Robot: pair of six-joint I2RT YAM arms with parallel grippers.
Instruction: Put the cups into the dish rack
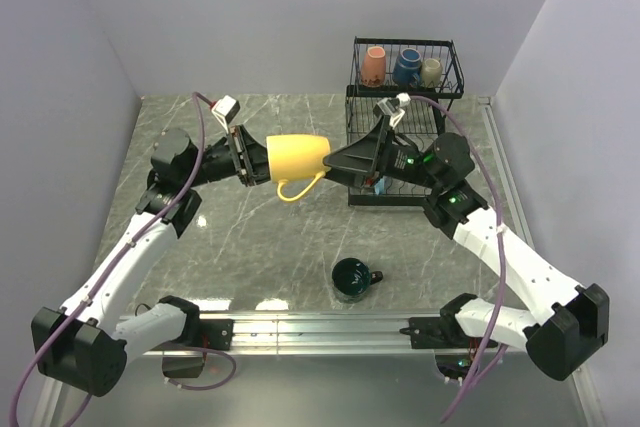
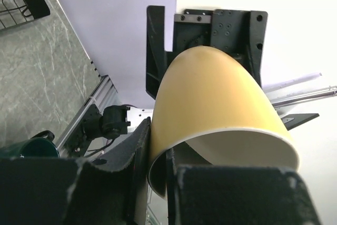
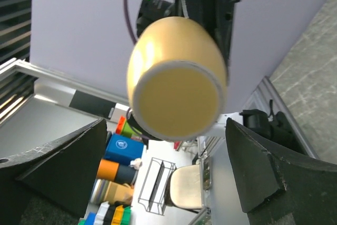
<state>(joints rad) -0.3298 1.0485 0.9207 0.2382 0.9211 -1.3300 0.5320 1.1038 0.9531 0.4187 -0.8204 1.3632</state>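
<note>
My left gripper (image 1: 247, 157) is shut on the rim wall of the yellow mug (image 1: 296, 159) and holds it on its side in the air, handle down. In the left wrist view one finger (image 2: 129, 154) is outside the mug (image 2: 221, 98) and one inside. My right gripper (image 1: 342, 162) is open at the mug's base, which faces the right wrist camera (image 3: 176, 96), ahead of the spread fingers (image 3: 63, 167). A dark teal mug (image 1: 352, 279) stands on the table. The black wire dish rack (image 1: 400, 117) holds orange-pink (image 1: 374, 65), navy (image 1: 407, 67) and olive-grey (image 1: 431, 71) mugs in its upper basket.
A bit of light blue (image 1: 379, 185) shows in the rack's lower tray under my right arm. The teal mug also shows in the left wrist view (image 2: 26, 148). The marble table (image 1: 250, 237) is walled at the left, back and right, with a metal rail (image 1: 320, 325) along the front.
</note>
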